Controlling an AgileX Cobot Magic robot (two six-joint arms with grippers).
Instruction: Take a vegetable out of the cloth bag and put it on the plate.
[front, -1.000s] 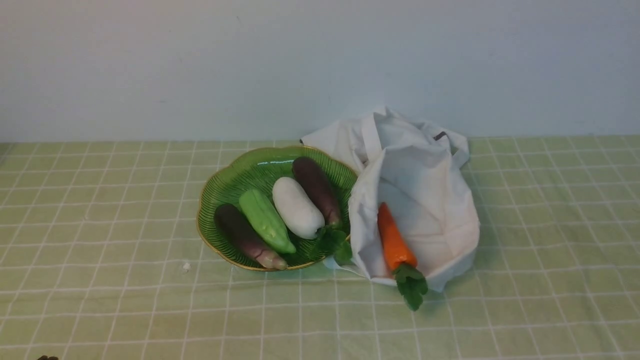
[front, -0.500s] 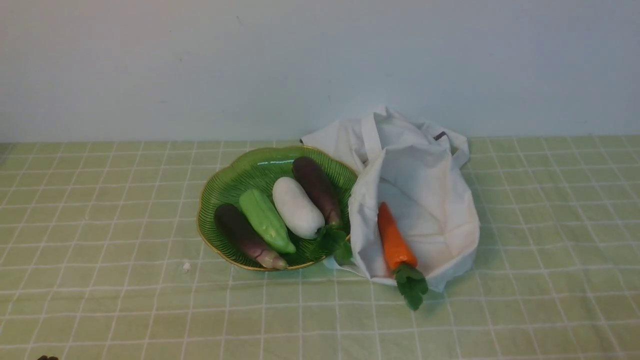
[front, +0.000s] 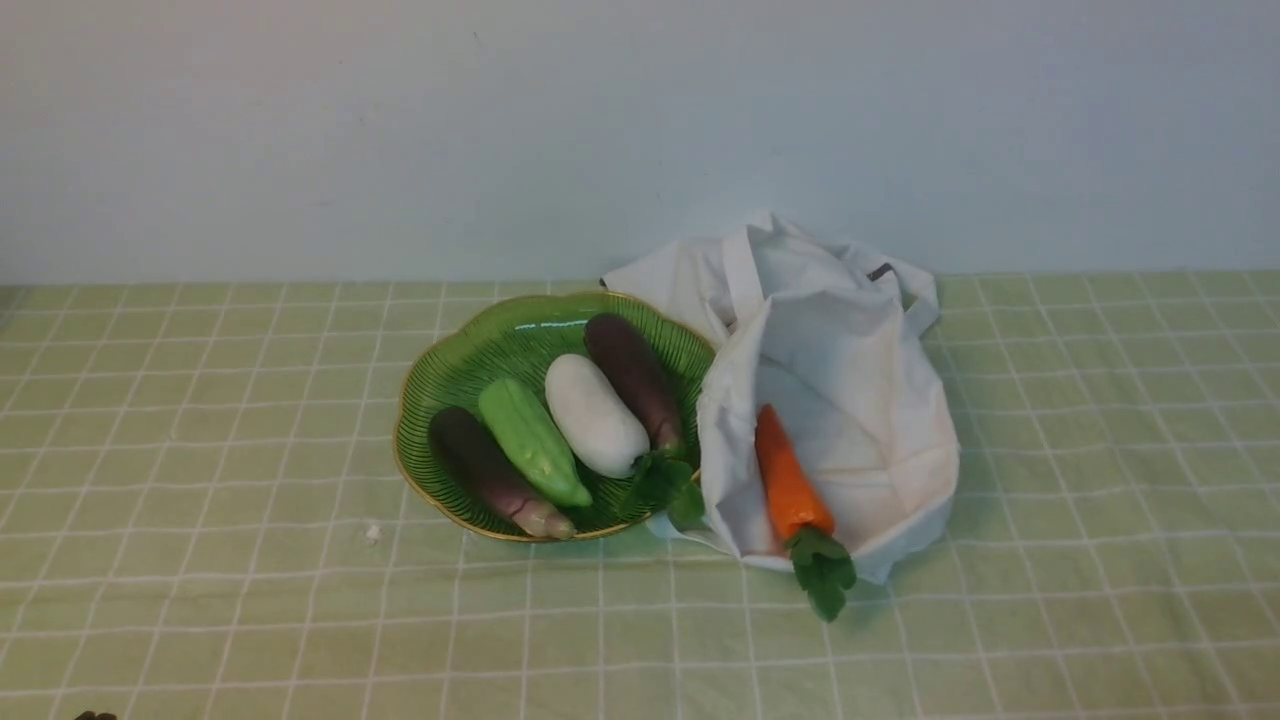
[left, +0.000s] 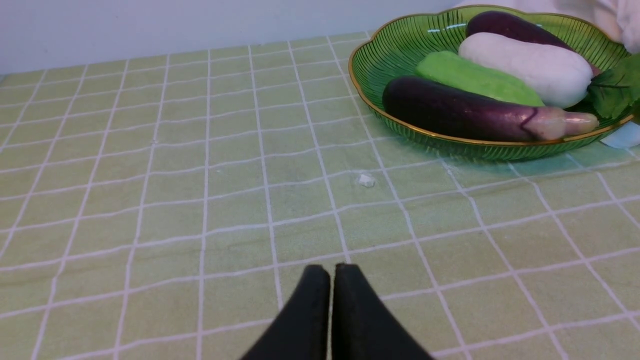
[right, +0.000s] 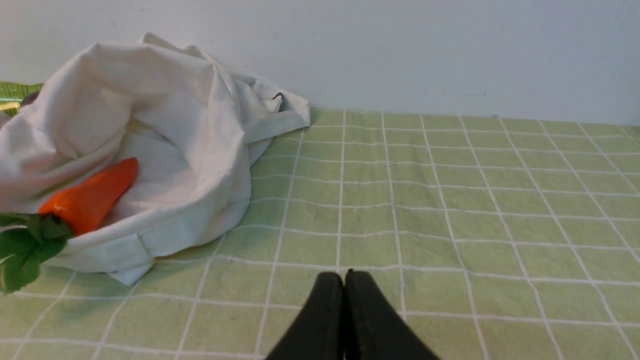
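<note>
Both grippers sit low over the green checked tablecloth (front: 200, 600) with nothing in them. The left gripper (left: 330, 272) has its jaws pressed together, tips touching, and so does the right gripper (right: 344, 280).

Ahead of the right jaws and off toward the left arm's side lies the white cloth bag (right: 165, 150), slumped open on the table. The carrot (front: 790, 485) is inside its mouth, orange body on the fabric, with its green leaves (front: 825, 575) hanging out over the bag's near edge. It's well apart from the right jaws.

Ahead of the left jaws, toward the right arm's side, is the green plate (left: 380, 60). It holds two purple eggplants (left: 465, 112), a light green vegetable (left: 475, 80) and a white one (left: 530, 67), lying side by side. A small white crumb (left: 366, 180) sits on the cloth between the left jaws and the plate.
</note>
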